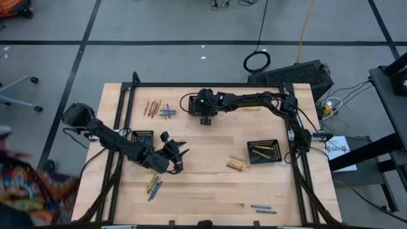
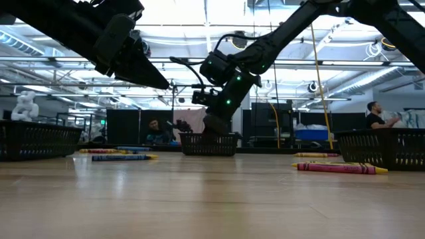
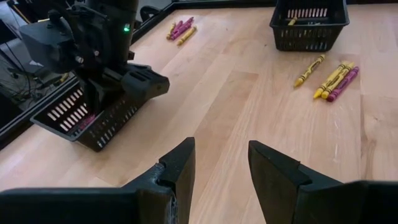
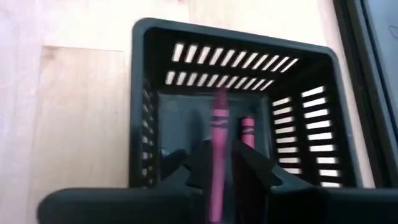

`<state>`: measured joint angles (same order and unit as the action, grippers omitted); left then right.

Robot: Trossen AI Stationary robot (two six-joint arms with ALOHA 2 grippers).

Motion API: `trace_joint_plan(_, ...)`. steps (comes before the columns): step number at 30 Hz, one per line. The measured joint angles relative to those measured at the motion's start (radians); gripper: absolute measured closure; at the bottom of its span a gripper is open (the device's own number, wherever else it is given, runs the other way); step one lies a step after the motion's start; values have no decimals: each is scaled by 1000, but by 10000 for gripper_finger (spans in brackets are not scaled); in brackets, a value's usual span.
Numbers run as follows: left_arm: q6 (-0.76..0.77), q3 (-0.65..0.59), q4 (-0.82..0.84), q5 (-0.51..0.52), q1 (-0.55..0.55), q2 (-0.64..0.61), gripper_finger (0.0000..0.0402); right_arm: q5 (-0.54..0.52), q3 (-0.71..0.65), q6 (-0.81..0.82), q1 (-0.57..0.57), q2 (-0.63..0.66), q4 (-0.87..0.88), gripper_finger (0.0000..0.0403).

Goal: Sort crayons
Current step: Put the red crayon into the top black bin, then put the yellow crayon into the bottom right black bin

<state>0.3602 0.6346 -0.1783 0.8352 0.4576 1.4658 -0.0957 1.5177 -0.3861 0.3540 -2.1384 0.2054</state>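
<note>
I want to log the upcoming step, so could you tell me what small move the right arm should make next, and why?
Probably finish opening the right pincer. It hangs over a black mesh basket with a pink crayon upright between its fingers, a second pink crayon already inside, so releasing should drop it in.

We could read no text, brand, number or sign anywhere in these views. The thin pink and yellow wax crayons (image 2: 340,168) lying on the pale wooden counter (image 2: 212,199) carried dark wrapper bands, but any lettering on them was too small for us to make out. The white paper sheet (image 1: 337,147) beside the counter's edge showed faint marks that we could not decipher.
</note>
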Motion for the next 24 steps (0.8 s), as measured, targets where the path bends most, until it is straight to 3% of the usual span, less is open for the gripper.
trace_joint_plan(7,0,0,0,0,-1,0,253,-160,0,-45,-1,61,-5,316)
trace_joint_plan(14,1,0,0,7,0,0,253,-166,-35,18,-34,283,3,324)
trace_joint_plan(18,1,0,-1,13,0,0,253,-163,-184,67,-93,436,-31,347)
trace_joint_plan(24,-4,0,0,34,0,0,253,-161,-523,257,-219,642,-170,380)
